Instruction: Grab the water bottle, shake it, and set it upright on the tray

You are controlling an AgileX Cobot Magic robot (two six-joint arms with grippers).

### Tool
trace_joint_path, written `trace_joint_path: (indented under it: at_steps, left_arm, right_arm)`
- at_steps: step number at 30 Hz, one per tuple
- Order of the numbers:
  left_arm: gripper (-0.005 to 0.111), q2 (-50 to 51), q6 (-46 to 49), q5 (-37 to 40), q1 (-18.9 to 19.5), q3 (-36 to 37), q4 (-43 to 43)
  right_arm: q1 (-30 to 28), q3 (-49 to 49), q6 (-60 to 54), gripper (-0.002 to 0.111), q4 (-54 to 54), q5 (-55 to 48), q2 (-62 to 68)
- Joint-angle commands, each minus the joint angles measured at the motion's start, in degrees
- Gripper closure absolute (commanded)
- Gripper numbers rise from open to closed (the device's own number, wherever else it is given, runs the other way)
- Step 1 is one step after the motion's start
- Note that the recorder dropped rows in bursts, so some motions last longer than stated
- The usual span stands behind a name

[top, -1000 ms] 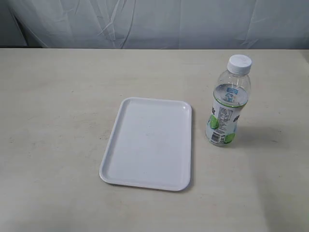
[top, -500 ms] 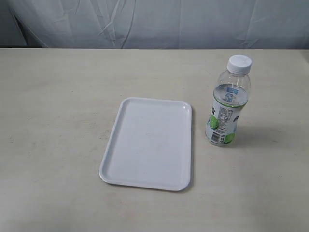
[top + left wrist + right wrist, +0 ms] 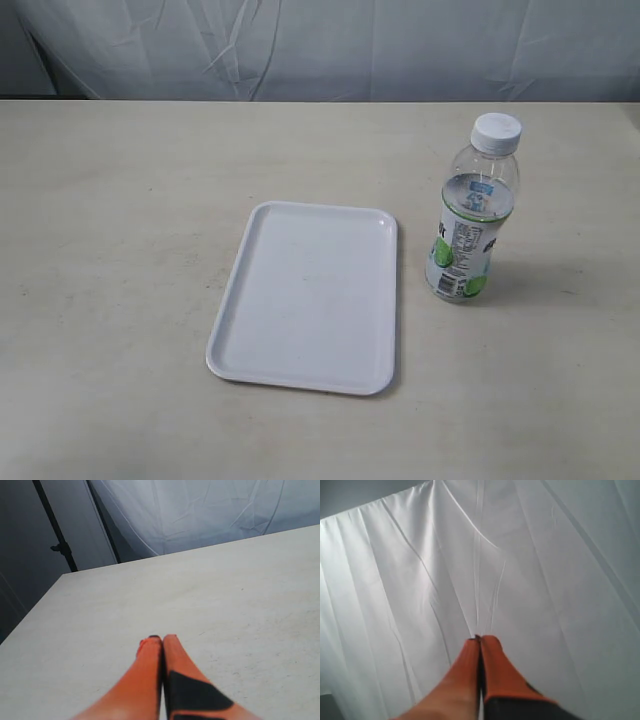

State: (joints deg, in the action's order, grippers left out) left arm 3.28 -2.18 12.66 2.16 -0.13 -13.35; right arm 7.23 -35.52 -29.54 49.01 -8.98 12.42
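The water bottle (image 3: 468,215), clear with a white cap and a white-and-green label, stands upright on the table just right of the tray (image 3: 307,296). The white tray lies flat near the table's middle with nothing on it. Neither arm shows in the exterior view. In the left wrist view my left gripper (image 3: 161,638) has its orange fingers pressed together, shut on nothing, above bare table. In the right wrist view my right gripper (image 3: 481,638) is likewise shut and empty, facing the white curtain (image 3: 520,560). Bottle and tray are out of both wrist views.
The beige table (image 3: 120,250) spreads wide around tray and bottle. A wrinkled white curtain (image 3: 330,50) hangs behind the far edge. In the left wrist view a dark pole (image 3: 55,527) stands beyond the table's corner.
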Motion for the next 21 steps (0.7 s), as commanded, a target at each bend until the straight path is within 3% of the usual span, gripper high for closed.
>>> trace_joint_path:
  at_steps: [1,7,12,18,21]
  left_arm:
    - [0.107,-0.2,-0.4,-0.8,0.0,0.1,0.2]
    - [0.107,-0.2,-0.4,-0.8,0.0,0.1,0.2]
    - [0.107,-0.2,-0.4,-0.8,0.0,0.1,0.2]
    - [0.107,-0.2,-0.4,-0.8,0.0,0.1,0.2]
    - [0.107,-0.2,-0.4,-0.8,0.0,0.1,0.2]
  right_arm:
    - [0.3,-0.4,-0.5,0.109,-2.7,3.1,5.5]
    - [4.5,-0.5,-0.7,0.109,-11.4,-0.4,15.3]
    - [10.2,-4.9,1.3,0.108,-29.0,-11.3,27.4]
    - [10.8,-14.0,17.8,0.100,-51.0,-18.5,38.5]
    - [10.8,-18.0,27.6,0.100,-56.2,-24.3,42.5]
